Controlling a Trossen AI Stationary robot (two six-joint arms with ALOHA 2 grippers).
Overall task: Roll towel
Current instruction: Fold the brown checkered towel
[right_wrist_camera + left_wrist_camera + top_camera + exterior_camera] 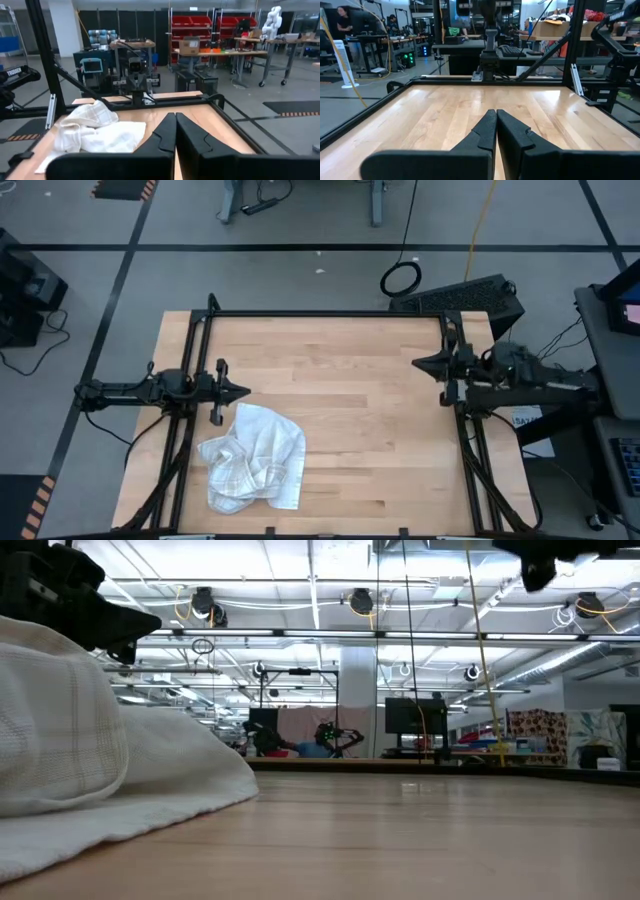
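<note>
The towel, white with a faint grey grid, lies crumpled in a heap on the wooden table's near left part; it also shows in the low view and the right wrist view. My left gripper is shut at the table's left edge, just beyond the towel's far side, pointing level toward the right. Its fingertips meet with nothing between them. My right gripper is shut at the table's right edge, raised and pointing level toward the left, far from the towel; its fingers are empty.
A black frame runs along the table's far edge and down both sides. The bare wood between the two arms is open room. A keyboard lies on a stand beyond the nearer half of the table's right side.
</note>
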